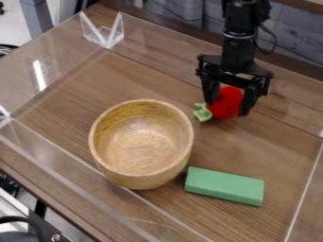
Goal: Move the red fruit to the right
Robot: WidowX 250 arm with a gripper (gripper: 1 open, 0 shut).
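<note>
Wood tabletop (66,112), claw (232,93) wide, red fruit (226,102) directly below and partly between the fingers, leafy cap poking out bowl-side; grip looks like a short straight drop.

End effector (228,98) spread wide, pointing downward

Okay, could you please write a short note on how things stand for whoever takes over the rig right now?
Gripper: open, down at the red fruit, fingers around it; no firm grip to be seen.
Red fruit: on the table, beyond the wooden bowl and the green block, leafy end toward the bowl.
Done: the gripper is at the fruit.
Left: probably close on it if needed, move it right, release and back off.
</note>
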